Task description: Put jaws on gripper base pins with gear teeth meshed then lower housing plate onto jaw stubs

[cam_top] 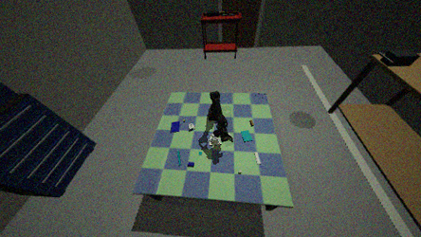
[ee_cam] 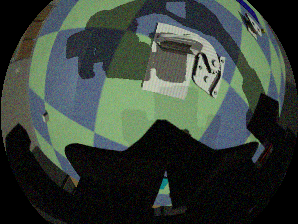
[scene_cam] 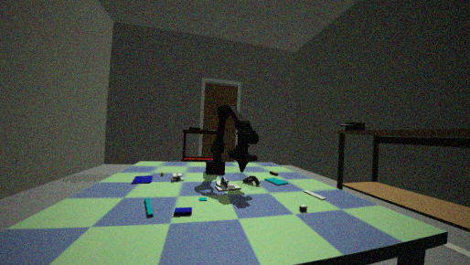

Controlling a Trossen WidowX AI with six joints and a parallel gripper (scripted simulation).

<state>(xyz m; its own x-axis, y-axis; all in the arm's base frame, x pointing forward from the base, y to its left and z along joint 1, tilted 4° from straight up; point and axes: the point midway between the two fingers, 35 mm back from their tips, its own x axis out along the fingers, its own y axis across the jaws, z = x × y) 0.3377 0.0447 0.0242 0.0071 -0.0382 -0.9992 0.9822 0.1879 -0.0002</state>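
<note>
The white gripper base [cam_top: 214, 142] [scene_cam: 232, 187] [ee_cam: 167, 66] lies near the middle of the table. A grey curved part, apparently a jaw [ee_cam: 181, 42], stands at its edge, and a flat piece with holes [ee_cam: 205, 80] is beside it. I cannot tell whether any teeth mesh. A dark arched piece [scene_cam: 251, 181], probably the other jaw, is right of the base in the exterior view. A small white part [cam_top: 191, 126] [scene_cam: 176, 177] [ee_cam: 249, 26], possibly the housing plate, lies to the left. My gripper [scene_cam: 242, 170] [ee_cam: 160, 124] is shut and empty, above the table between base and arched piece.
A blue plate [cam_top: 174, 127] [scene_cam: 142, 180] lies left, a teal plate [cam_top: 246, 136] [scene_cam: 276, 181] and a white bar [cam_top: 257, 158] [scene_cam: 314, 195] right. A teal bar [cam_top: 179, 159] [scene_cam: 148, 207] and a blue block [cam_top: 190, 164] [scene_cam: 183, 211] are nearer the front.
</note>
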